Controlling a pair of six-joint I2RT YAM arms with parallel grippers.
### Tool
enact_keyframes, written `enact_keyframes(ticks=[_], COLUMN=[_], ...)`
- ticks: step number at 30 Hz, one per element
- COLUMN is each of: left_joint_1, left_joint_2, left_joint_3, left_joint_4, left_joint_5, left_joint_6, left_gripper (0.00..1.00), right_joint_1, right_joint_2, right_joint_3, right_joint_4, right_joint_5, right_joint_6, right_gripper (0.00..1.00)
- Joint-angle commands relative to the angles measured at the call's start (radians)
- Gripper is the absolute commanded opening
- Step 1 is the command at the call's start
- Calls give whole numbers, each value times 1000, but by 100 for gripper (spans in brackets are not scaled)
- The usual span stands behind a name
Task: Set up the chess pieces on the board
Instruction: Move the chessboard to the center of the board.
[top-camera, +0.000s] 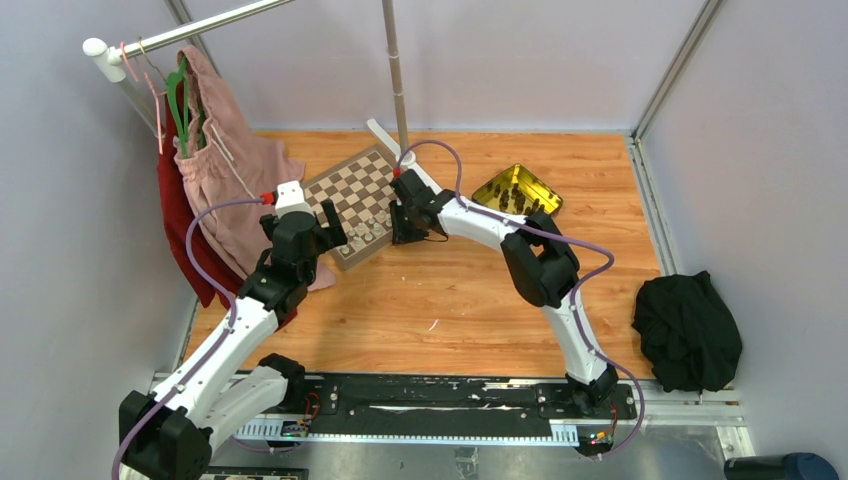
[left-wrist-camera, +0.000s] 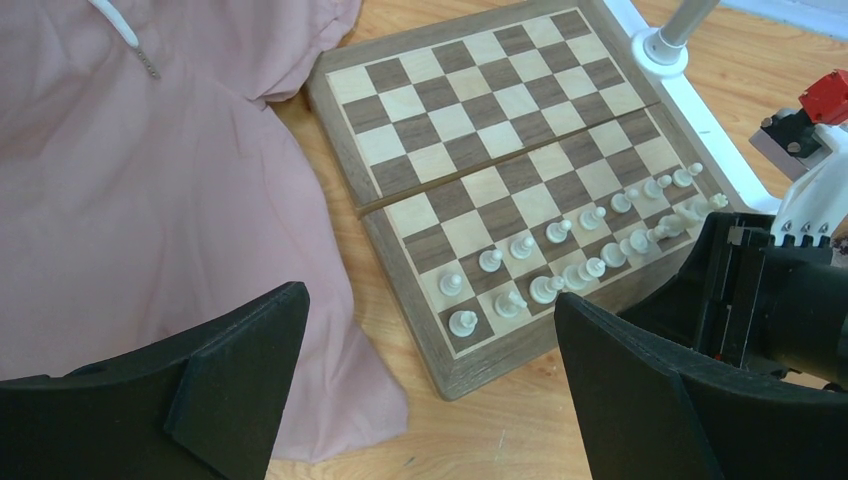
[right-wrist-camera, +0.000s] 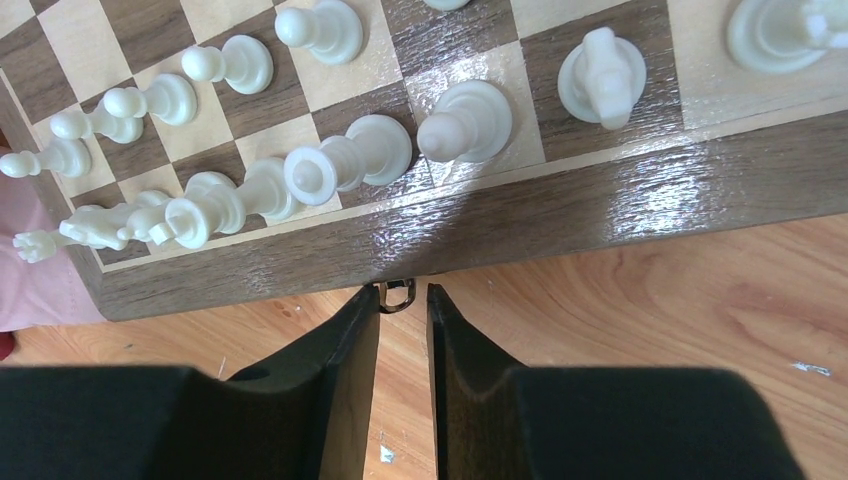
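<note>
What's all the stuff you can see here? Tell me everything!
board: one, brown and cream checks, far left of the table
white chess pieces: two rows, cream, along one edge of the board
dark chess pieces: several, dark brown, inside the tin
tin: one, yellow-gold, right of the board
pink garment: one, hanging left
red garment: one, behind the pink
black cloth: one, right edge
left gripper: black, open, empty
right gripper: black, jaws slightly apart, at the board's edge
</note>
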Motion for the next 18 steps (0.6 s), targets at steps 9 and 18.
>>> enact_keyframes(ticks=[9, 18], left_joint_1=[-7, -7], left_joint_2=[16, 29], left_joint_3=[-12, -12], left_joint_4=[42, 44], left_joint_5=[-31, -32], left_joint_6=[4, -12], left_gripper=[100, 100], right_joint_1=[-27, -28], right_joint_2=[36, 17], right_joint_3=[30, -9], right_joint_4=[-33, -36], right_joint_5=[-2, 1], right_joint_6=[17, 3], right_gripper=[13, 5])
